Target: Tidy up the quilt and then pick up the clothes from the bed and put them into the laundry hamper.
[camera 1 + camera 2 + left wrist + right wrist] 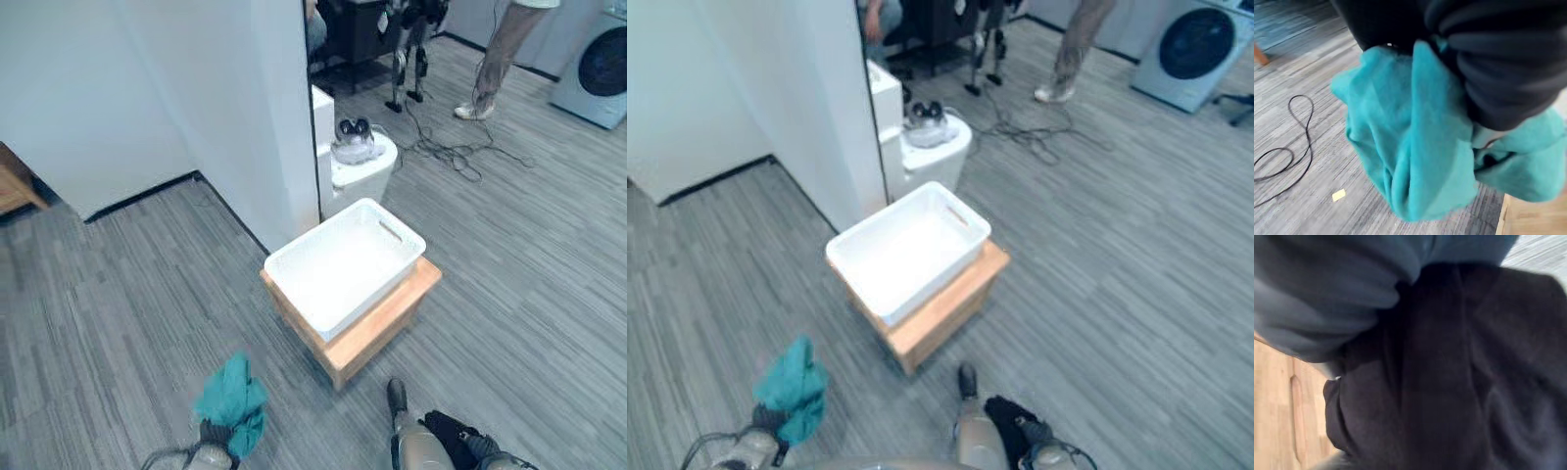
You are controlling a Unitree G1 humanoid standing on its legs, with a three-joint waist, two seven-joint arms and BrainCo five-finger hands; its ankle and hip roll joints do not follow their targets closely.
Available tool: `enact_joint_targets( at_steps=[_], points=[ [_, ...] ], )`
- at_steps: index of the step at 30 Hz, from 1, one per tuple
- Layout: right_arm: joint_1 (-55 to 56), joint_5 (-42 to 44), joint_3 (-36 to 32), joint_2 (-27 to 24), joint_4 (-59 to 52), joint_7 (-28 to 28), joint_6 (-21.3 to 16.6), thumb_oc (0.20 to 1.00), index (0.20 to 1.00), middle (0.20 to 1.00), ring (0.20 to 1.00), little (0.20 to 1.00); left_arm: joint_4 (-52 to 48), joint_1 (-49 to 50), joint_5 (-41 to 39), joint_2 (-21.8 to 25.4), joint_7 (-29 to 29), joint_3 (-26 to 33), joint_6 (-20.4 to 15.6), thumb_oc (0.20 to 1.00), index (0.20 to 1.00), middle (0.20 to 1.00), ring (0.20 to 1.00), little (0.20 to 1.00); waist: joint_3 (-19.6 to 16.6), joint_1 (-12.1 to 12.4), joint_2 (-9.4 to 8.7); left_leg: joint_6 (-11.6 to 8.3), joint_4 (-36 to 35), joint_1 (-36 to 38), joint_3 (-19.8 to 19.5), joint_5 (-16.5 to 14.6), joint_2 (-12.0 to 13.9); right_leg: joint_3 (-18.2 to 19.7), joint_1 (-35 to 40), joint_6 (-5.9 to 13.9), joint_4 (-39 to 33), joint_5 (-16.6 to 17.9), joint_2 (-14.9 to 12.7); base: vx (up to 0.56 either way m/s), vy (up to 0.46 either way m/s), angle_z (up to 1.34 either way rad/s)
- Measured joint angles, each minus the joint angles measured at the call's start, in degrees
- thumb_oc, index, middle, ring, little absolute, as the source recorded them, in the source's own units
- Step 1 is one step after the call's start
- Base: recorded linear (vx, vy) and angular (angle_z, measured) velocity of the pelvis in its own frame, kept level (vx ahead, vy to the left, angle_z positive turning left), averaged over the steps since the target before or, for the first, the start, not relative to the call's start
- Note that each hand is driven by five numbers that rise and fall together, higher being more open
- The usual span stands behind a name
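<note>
Step in hand: the robot stands before the white hamper (pixel 345 264) with clothes in both hands; judged from this, the carrying leg is nearly over and the drop is next.

Left hand: the left hand (pixel 214 434) shows at the near left edge of the head views. A teal garment (pixel 233 399) is bunched up in its grip. In the left wrist view the cloth (pixel 1415 137) hangs from under the dark cover, so the fingers look closed round it.

Right hand: the right hand (pixel 477 446) shows at the near right edge. It has a black garment (pixel 449 431) gathered against it. In the right wrist view dark cloth (pixel 1449 382) covers the fingers, so how far they are curled cannot be told.

Hamper: an open white tub that looks empty. It sits on a low wooden stool (pixel 377 333) in the middle of the floor, just beside the end of a white partition wall (pixel 265 108).

Clothes versus hamper: both garments are near the robot and well short of the tub, neither over its rim.

Next move calls for: bringing each hand forward until it is over the open tub, then opening the fingers so the cloth falls inside. The teal piece hangs loose and could catch on the near rim.

Surroundings: a person's legs (pixel 495 59) show at the far right, near a washing machine (pixel 600 61).
</note>
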Motion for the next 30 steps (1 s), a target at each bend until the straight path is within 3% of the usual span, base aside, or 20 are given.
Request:
enact_joint_targets(
  at_steps=[1, 2, 4, 5, 7, 9, 10, 11, 12, 14, 17, 18, 19, 21, 22, 23, 24, 25, 28, 30],
  points=[
    [-0.8, 0.0, 0.0, -0.2, 0.0, -0.1, -0.2, 0.2, 0.2, 0.2, 0.2, 0.2, -0.3, 0.4, -1.5, -0.9, 0.1, 0.1, -0.1, 0.2, 0.2, 0.2, 0.2, 0.2, 0.1, 0.3, -0.11, -2.29, 7.6, -3.0, 0.5, 1.7, 2.0, -1.4, 1.6, -2.34, 0.0, -0.9, 0.5, 0.03, -0.115, 0.55],
    [-1.9, 0.0, 0.0, -0.5, -0.1, -0.2, -0.2, 0.2, 0.2, 0.2, 0.2, 0.2, -0.4, 0.7, -2.1, -1.3, 0.2, 0.4, -0.1, 0.2, 0.2, 0.2, 0.2, 0.2, 0.6, 0.5, -0.99, -3.03, 10.4, -5.1, 1.9, 2.1, 3.0, -2.1, 2.8, -3.13, -1.1, -1.2, 0.3, 0.1, -0.401, 0.74],
    [-3.6, 0.0, -0.7, -1.5, -1.3, -0.6, -0.6, 0.2, 0.2, 0.2, 0.2, 0.2, -0.4, 1.0, -2.2, -2.4, 0.6, 1.1, 0.0, 0.2, 0.2, 0.2, 0.2, 0.2, 1.9, 0.0, -2.47, -3.87, 5.1, -5.9, 7.2, 1.2, 5.5, -5.7, 7.0, -5.12, -3.3, -2.3, -0.1, 0.07, -0.353, 0.92],
    [-2.9, 0.0, -1.8, -2.4, -1.3, -0.9, -0.7, 0.2, 0.2, 0.2, 0.2, 0.2, -1.0, 0.8, -2.2, -3.5, 0.6, 1.3, 0.1, 0.2, 0.2, 0.2, 0.2, 0.2, 1.9, -2.0, -3.4, -3.63, 2.0, -7.5, 12.6, 1.8, 7.7, -9.2, 10.4, -5.78, -5.8, -2.8, -0.9, 0.01, -0.125, 0.99],
    [-3.6, 0.3, -2.4, -4.2, -1.6, -1.1, -0.7, 0.2, 0.2, 0.2, 0.2, 0.2, -2.9, 1.0, -2.2, -3.3, 0.5, 0.9, 0.0, 0.2, 0.2, 0.2, 0.2, 0.2, 1.9, -0.7, -3.35, -2.97, -1.8, -10.0, 13.0, 3.0, 6.4, -8.8, 11.1, -6.14, -7.1, -3.4, 0.1, -0.05, -0.107, 0.34],
    [-3.2, 1.2, -4.6, -5.7, -4.4, -1.8, -1.6, 0.2, 0.2, 0.2, 0.2, 0.2, -2.5, 0.4, -2.2, -3.9, 0.5, 0.9, 0.2, 0.2, 0.2, 0.2, 0.2, 0.2, 1.8, -3.1, -2.07, -2.48, 0.6, -15.2, 12.9, 6.1, 5.3, -12.5, 12.2, -5.94, -8.7, -3.3, 0.7, -0.05, 0.016, 0.55],
    [0.0, 2.3, -6.6, -7.1, -8.9, -2.2, -1.4, 0.2, 0.2, 0.2, 0.2, 0.2, -3.1, -0.1, -2.1, -4.9, 0.5, 0.4, 0.2, 0.2, 0.2, 0.2, 0.2, 0.2, 1.7, -5.2, -1.27, -1.27, 1.5, -16.3, 17.2, 7.5, 5.2, -15.4, 13.6, -5.52, -8.7, -4.2, 0.6, -0.01, 0.045, 1.0],
    [1.2, 2.6, -6.8, -8.1, -10.4, -2.2, -1.2, 0.2, 0.2, 0.2, 0.2, 0.2, -3.4, 0.2, -2.1, -5.1, 0.5, 0.0, 0.0, 0.2, 0.2, 0.2, 0.2, 0.2, 1.5, -5.7, -0.83, -0.8, 0.7, -15.7, 18.3, 8.1, 4.9, -16.3, 14.6, -5.34, -8.6, -4.6, 0.8, -0.05, 0.097, 0.77],
    [3.5, 3.1, -8.2, -9.9, -15.0, -2.2, -0.9, 0.2, 0.2, 0.2, 0.2, 0.2, -4.4, 0.7, -2.0, -5.5, 0.5, 0.0, -0.1, 0.2, 0.2, 0.2, 0.2, 0.2, 0.9, -6.2, 0.35, -0.53, -0.9, -15.2, 17.0, 9.0, 4.7, -16.4, 14.8, -4.78, -8.6, -5.1, 1.9, -0.04, 0.053, 0.26],
    [6.9, 3.3, -11.9, -11.5, -22.8, -2.3, -1.2, 0.2, 0.2, 0.2, 0.2, 0.2, -4.7, 0.5, -1.5, -5.2, 0.2, -0.2, -0.2, 0.2, 0.2, 0.2, 0.2, 0.2, 0.8, -7.2, 0.19, 0.97, -4.8, -14.0, 15.6, 10.1, 3.0, -17.3, 14.9, -3.73, -7.1, -5.7, 0.8, -0.06, 0.076, 0.37],
    [8.4, 3.0, -13.6, -14.3, -31.1, -2.5, -0.7, 0.2, 0.2, 0.2, 0.2, 0.2, -4.1, 1.0, -1.0, -5.2, -0.9, 0.1, 0.0, 0.2, 0.2, 0.2, 0.2, 0.2, 1.4, -7.6, -0.34, 2.11, -6.3, -12.7, 15.0, 10.7, 1.7, -15.2, 11.3, -0.73, 2.9, -8.7, -1.0, -0.11, 0.069, 0.19],
    [9.9, 2.0, -15.0, -16.1, -39.2, -2.7, -0.5, 0.2, 0.2, 0.2, 0.2, 0.2, -3.4, 1.3, -0.9, -5.1, -0.8, 0.6, 0.0, 0.2, 0.2, 0.2, 0.2, 0.2, 2.3, -7.9, 0.27, 3.15, -6.3, -12.3, 13.8, 10.9, 1.4, -11.6, 7.2, 1.17, 11.9, -10.2, -1.1, -0.05, 0.008, 0.29],
    [10.5, 1.9, -16.3, -16.5, -42.8, -3.3, -1.1, 0.2, 0.2, 0.2, 0.2, 0.2, -3.0, 1.2, -0.9, -4.9, -0.7, 0.6, 0.0, 0.2, 0.2, 0.2, 0.2, 0.2, 2.6, -8.7, 0.13, 3.94, -6.3, -12.3, 12.9, 10.7, 1.3, -8.5, 5.2, 2.59, 15.1, -12.1, -1.3, 0.0, -0.014, 0.65],
    [12.1, 0.1, -20.4, -17.5, -52.5, -4.8, -1.9, 0.2, 0.2, 0.2, 0.2, 0.2, -2.2, 2.1, -0.9, -3.3, -0.8, 1.7, 0.1, 0.2, 0.2, 0.2, 0.2, 0.2, 2.3, -9.4, -1.77, 4.5, -6.3, -13.3, 8.8, 11.7, -0.5, 1.7, 6.1, 2.68, 10.6, -13.2, -1.7, 0.0, -0.04, 0.95],
    [12.3, -0.2, -21.4, -17.7, -54.1, -4.9, -2.2, 0.2, 0.2, 0.2, 0.2, 0.2, -2.4, 2.3, -0.8, -2.9, -0.7, 1.5, 0.1, 0.2, 0.2, 0.2, 0.2, 0.2, 2.2, -9.4, -1.97, 5.05, -6.3, -13.4, 8.3, 11.4, -1.1, 2.2, 6.1, 2.52, 8.8, -13.3, -2.1, -0.01, -0.064, 0.84],
    [11.6, -0.3, -22.4, -18.2, -56.8, -4.9, -2.6, 0.2, 0.2, 0.2, 0.2, 0.2, -2.6, 3.2, -0.5, -2.3, -0.7, 1.6, 0.1, 0.2, 0.2, 0.2, 0.2, 0.2, 1.6, -8.9, -3.73, 5.22, -6.3, -13.8, 7.1, 11.8, -1.8, 2.4, 7.1, 2.57, 5.6, -13.2, -2.9, 0.01, -0.039, 0.51],
    [10.9, -0.3, -22.4, -18.8, -58.3, -4.8, -3.1, 0.2, 0.2, 0.2, 0.2, 0.2, -2.5, 4.3, 0.0, -1.4, -0.8, 1.7, 0.1, 0.2, 0.2, 0.2, 0.2, 0.2, 1.4, -8.3, -4.1, 5.23, -6.3, -13.9, 7.1, 11.9, -2.2, 2.3, 7.7, 2.43, 3.6, -13.1, -3.4, 0.01, -0.065, 0.38],
    [9.0, -0.4, -22.4, -19.5, -60.5, -4.7, -3.9, 0.2, 0.2, 0.2, 0.2, 0.2, -2.3, 5.8, 0.5, -0.9, -0.8, 1.9, 0.3, 0.2, 0.2, 0.2, 0.2, 0.2, 0.8, -7.1, -5.37, 4.9, -6.3, -13.6, 6.9, 11.8, -2.3, 2.1, 9.0, 2.91, 0.8, -10.9, -3.9, 0.0, -0.081, 0.11],
    [3.3, -0.2, -21.2, -20.0, -65.9, -4.5, -5.2, 0.2, 0.2, 0.2, 0.2, 0.2, -2.1, 9.7, 0.1, -2.5, -0.7, 5.0, 0.6, 0.2, 0.2, 0.2, 0.2, 0.2, 0.3, -4.6, -3.04, 3.31, -6.3, -13.7, 7.8, 11.6, -0.7, -0.3, 11.1, 2.95, -5.1, -7.7, -3.3, 0.0, -0.103, -0.16],
    [0.6, -0.1, -18.9, -20.2, -67.4, -3.9, -6.9, 0.2, 0.2, 0.2, 0.2, 0.2, -2.4, 10.6, -2.4, -3.7, -0.5, 8.2, 1.3, 0.2, 0.2, 0.2, 0.2, 0.2, -0.1, -3.5, -2.12, 2.31, -6.3, -13.6, 7.5, 11.7, 0.2, -1.1, 13.0, 1.9, -8.9, -4.8, -2.5, 0.04, -0.108, 0.06]
  ],
)
